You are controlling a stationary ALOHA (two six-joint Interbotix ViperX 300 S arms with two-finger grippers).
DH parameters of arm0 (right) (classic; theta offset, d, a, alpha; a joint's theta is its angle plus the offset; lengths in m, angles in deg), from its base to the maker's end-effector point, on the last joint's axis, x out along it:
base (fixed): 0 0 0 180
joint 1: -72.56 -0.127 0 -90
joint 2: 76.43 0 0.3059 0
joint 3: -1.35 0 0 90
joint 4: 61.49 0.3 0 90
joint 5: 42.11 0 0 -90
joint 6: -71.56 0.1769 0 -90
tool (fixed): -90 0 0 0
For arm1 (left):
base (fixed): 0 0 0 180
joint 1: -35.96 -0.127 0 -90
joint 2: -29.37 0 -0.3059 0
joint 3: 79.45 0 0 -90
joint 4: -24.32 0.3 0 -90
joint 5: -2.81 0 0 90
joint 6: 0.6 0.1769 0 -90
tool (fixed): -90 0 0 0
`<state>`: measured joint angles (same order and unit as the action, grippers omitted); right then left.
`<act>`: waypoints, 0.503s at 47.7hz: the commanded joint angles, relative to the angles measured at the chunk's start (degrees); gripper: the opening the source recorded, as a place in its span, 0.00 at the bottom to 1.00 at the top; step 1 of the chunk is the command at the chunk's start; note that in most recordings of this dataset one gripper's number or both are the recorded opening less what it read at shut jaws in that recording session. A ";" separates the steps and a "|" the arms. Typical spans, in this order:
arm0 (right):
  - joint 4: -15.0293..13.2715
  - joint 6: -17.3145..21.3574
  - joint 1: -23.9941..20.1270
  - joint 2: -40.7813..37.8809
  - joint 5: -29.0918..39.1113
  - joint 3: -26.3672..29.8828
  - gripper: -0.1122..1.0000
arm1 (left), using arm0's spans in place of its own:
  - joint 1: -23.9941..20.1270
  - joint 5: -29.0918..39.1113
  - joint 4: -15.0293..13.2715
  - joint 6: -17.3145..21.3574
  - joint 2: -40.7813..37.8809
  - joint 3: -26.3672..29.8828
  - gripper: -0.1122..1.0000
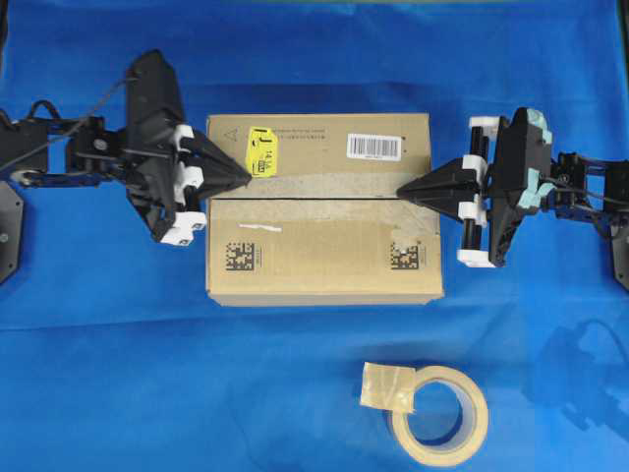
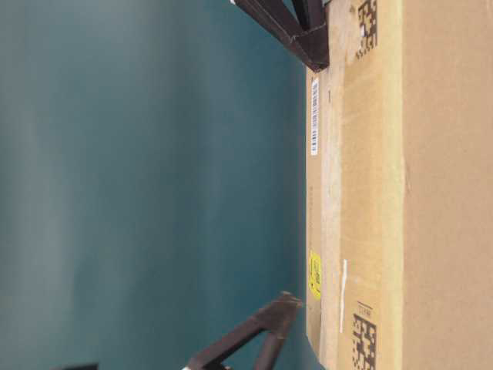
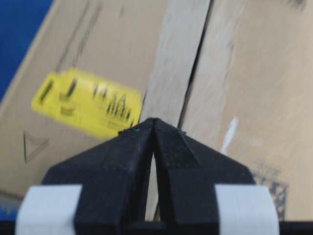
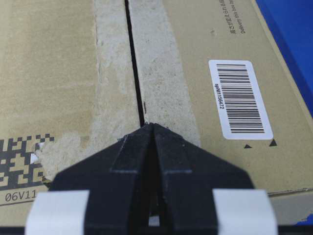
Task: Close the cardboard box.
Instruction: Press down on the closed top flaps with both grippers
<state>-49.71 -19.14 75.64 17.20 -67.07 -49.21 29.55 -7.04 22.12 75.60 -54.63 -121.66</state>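
Observation:
The cardboard box (image 1: 324, 246) lies in the middle of the blue cloth with both long top flaps folded flat, meeting along a narrow dark seam (image 1: 324, 197). It carries a yellow sticker (image 1: 261, 148), a barcode label (image 1: 374, 147) and old tape strips. My left gripper (image 1: 248, 182) is shut with nothing in it, its tip over the seam's left end. My right gripper (image 1: 401, 192) is shut and empty too, its tip over the seam's right end. Both wrist views show the tips (image 3: 154, 120) (image 4: 151, 125) just above the seam. From table level the box (image 2: 400, 193) fills the right side.
A beige tape roll (image 1: 438, 414) with a loose end lies on the cloth in front of the box, to the right. Blue cloth (image 1: 98, 374) surrounds the box on all sides. Arm bases stand at the far left and far right edges.

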 commanded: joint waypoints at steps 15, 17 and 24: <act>0.00 0.00 0.18 0.35 -0.18 0.62 0.10 | 3.34 -26.10 0.18 3.87 -1.49 -7.82 0.10; 0.00 0.00 0.18 0.44 -0.18 0.62 0.10 | 3.60 -27.60 0.18 4.57 -2.37 -8.00 0.10; -0.09 0.09 0.18 0.44 -0.26 0.62 0.10 | 3.96 -30.15 0.18 6.24 -6.68 -7.82 0.10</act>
<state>-49.71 -19.14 75.72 17.20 -67.07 -49.21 33.33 -35.87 22.21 81.49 -60.17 -130.19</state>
